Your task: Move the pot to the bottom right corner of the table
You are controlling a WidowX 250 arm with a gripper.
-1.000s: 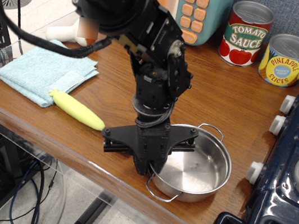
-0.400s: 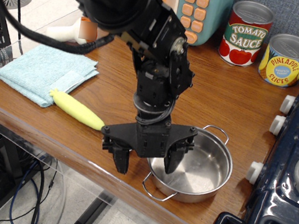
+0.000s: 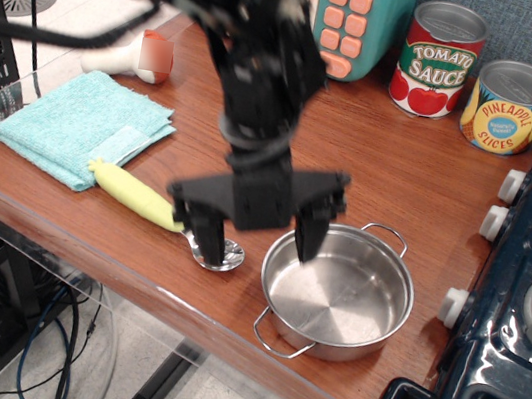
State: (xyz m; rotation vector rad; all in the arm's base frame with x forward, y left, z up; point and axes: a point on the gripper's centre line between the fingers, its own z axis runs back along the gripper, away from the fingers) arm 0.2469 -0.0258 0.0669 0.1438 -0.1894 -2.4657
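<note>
The pot (image 3: 337, 292) is a shallow shiny steel pot with two wire loop handles. It stands on the brown wooden table (image 3: 401, 180) near the front edge, just left of the dark blue toy stove. My gripper (image 3: 253, 233) hangs above the pot's left rim with its black fingers spread wide and empty. The right finger (image 3: 306, 231) is over the pot's inner left side; the left finger (image 3: 191, 223) is over the table beside the spoon.
A yellow-handled spoon (image 3: 158, 211) lies left of the pot. A light blue cloth (image 3: 80, 125) sits at the left. Tomato sauce tin (image 3: 438, 60) and pineapple tin (image 3: 507, 106) stand at the back. The toy stove (image 3: 523, 301) borders the right.
My gripper let go of the pot's left rim, opened wide and rose up and back. The pot stayed where it was near the front edge.
</note>
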